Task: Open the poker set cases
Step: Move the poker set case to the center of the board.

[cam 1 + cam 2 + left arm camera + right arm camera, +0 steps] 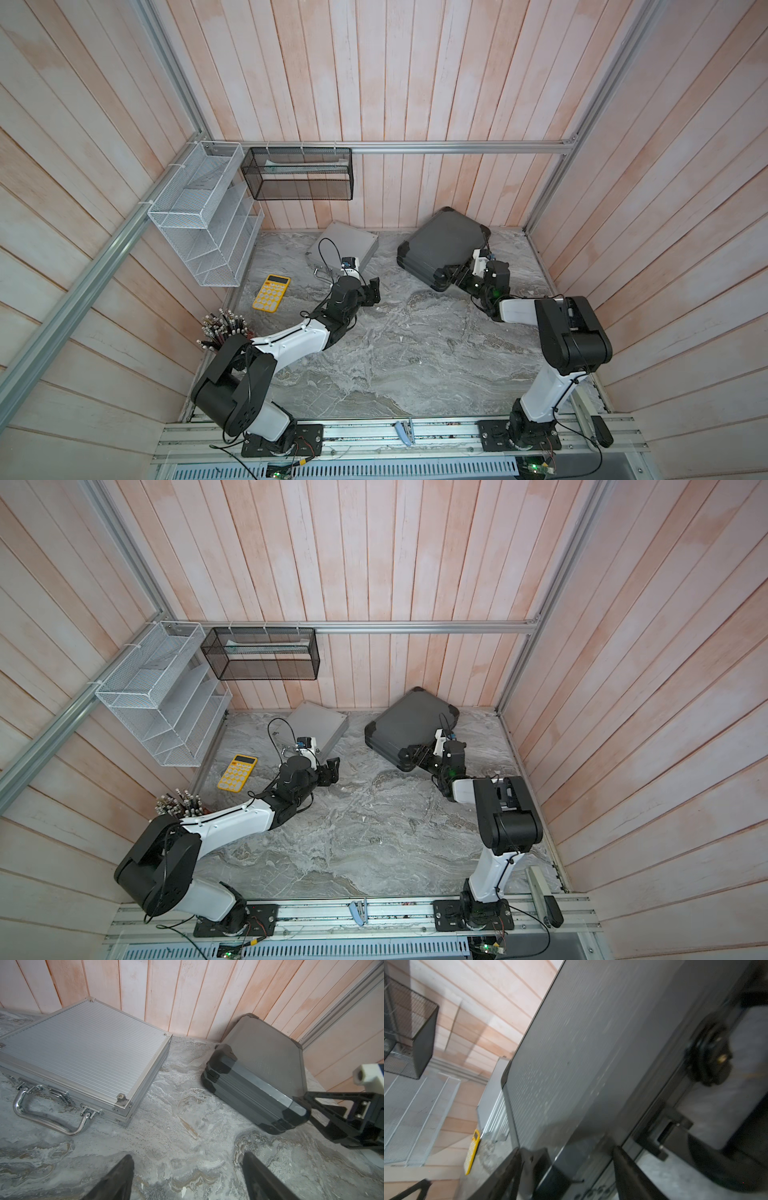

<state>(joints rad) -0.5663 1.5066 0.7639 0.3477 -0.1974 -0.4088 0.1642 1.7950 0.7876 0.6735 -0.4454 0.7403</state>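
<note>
The small silver case (340,245) (83,1047) lies shut at the back of the marble table, its chrome handle (47,1118) towards my left arm. To its right is the larger dark-grey case (440,245) (264,1059), lid down, with its far corner against the back wall. My left gripper (374,291) (187,1155) hangs open over bare marble between the cases, holding nothing. My right gripper (453,274) (568,1150) straddles the dark case's near black corner, with a finger on either side of it. The right wrist view is blurred.
A yellow calculator (271,293) lies left of the silver case. A cup of pencils (226,328) stands by the left arm's base. A white mesh rack (199,232) and a black mesh basket (299,174) hang on the walls.
</note>
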